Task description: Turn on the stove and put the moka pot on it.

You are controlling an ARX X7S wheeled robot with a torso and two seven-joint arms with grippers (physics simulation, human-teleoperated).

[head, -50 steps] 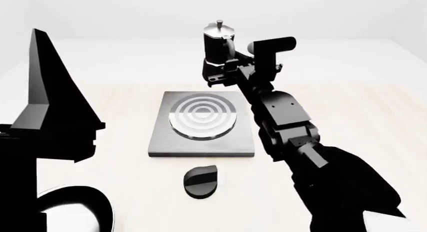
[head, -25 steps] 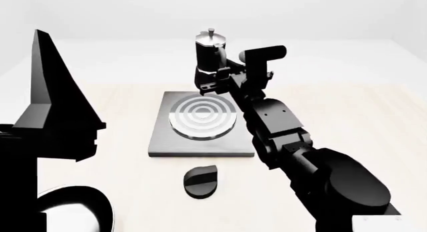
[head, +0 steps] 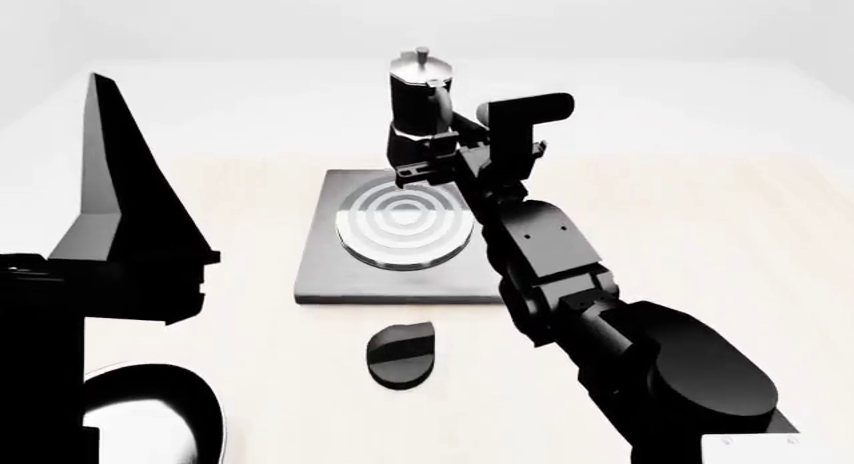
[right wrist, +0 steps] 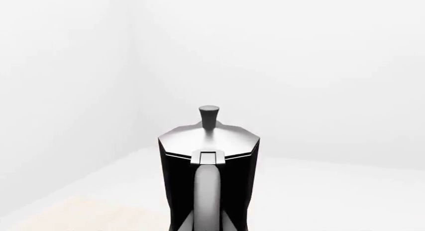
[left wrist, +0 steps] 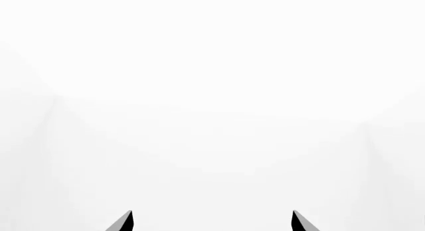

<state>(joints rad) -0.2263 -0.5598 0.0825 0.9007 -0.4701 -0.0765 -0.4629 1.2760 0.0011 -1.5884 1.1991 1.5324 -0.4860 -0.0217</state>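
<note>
Right arm ran from the lower right of the head view up to centre top, fully stretched, right gripper (head: pixel 416 152) clamped on the moka pot (head: pixel 419 99) and carrying it upright. Left gripper (head: pixel 114 214) sat raised at the left edge, fingertips (left wrist: pixel 124 222) parted, pointing up, nothing between them.

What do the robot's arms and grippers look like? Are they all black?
Yes. The right arm is glossy black, made of chunky, blocky segments with rounded joints. The left gripper has black fingers tapering to sharp points. No cables or markings show.
</note>
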